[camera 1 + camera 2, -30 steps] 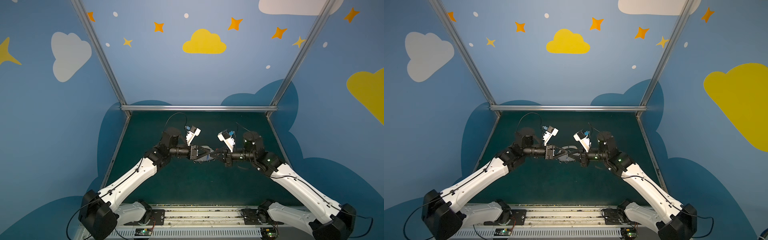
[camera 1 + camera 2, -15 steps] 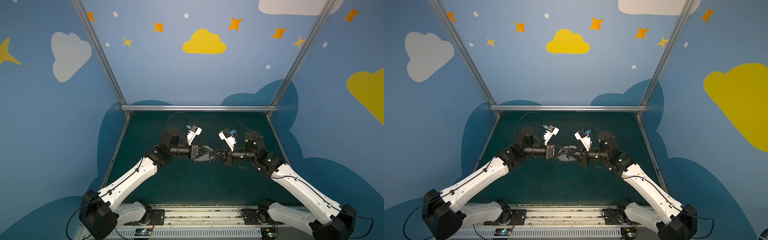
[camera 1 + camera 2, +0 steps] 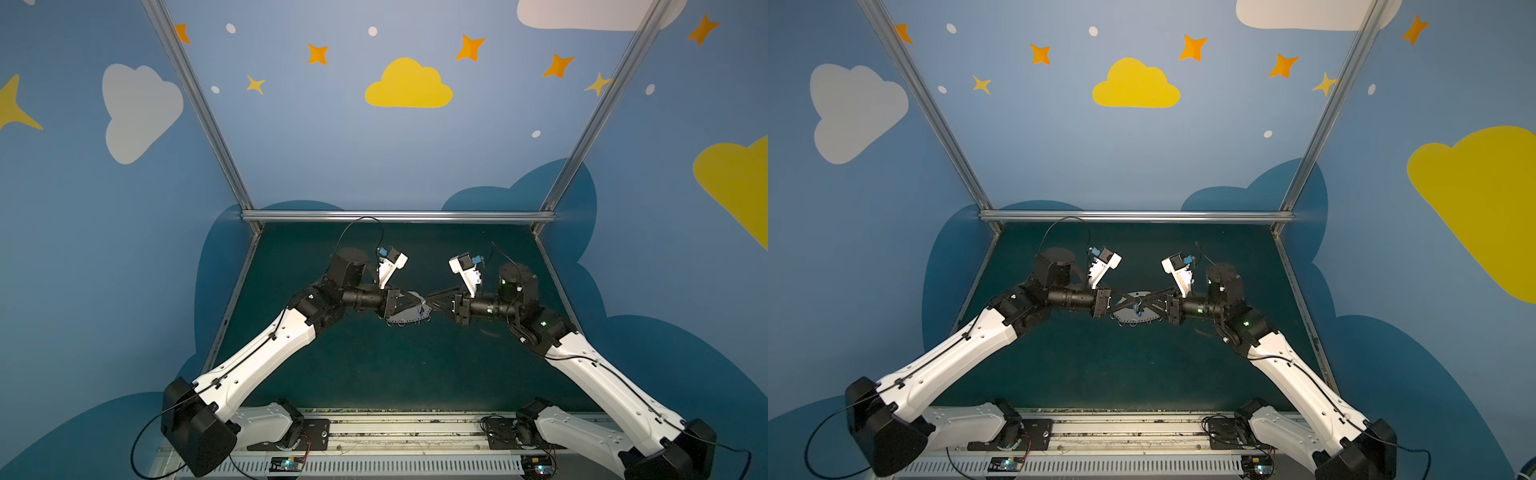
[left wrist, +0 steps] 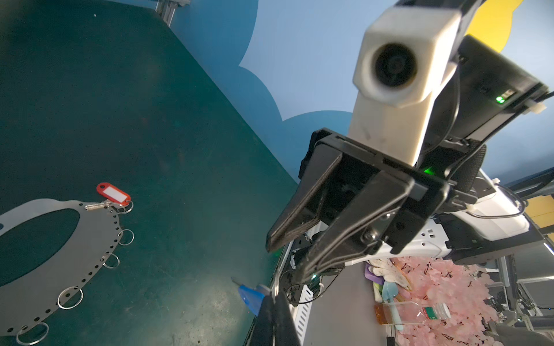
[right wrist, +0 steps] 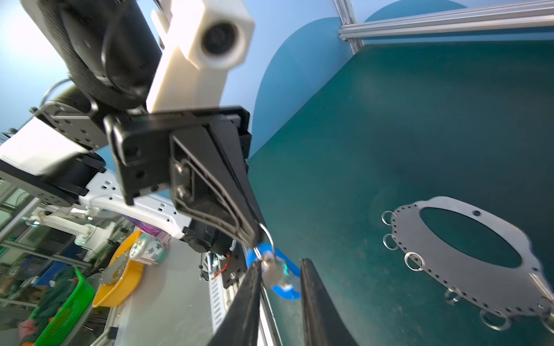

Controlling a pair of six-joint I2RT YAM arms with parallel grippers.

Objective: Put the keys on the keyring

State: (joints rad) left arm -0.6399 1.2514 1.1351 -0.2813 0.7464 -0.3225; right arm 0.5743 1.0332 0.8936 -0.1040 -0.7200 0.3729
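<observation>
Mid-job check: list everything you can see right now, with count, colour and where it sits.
keyring: one, grey, flat on the mat.
wire rings: several, silver, along the keyring's edge.
red-tagged key: one, silver, lying at the keyring's edge.
blue-tagged key: one, silver, hanging above the mat from the left gripper.
mat: one, dark green, covering the table.
yellow bowl: one, beyond the table.
green basket: one, beyond the table.
left gripper: black, shut on the blue-tagged key's ring.
right gripper: black, open, jaws either side of that key.
</observation>
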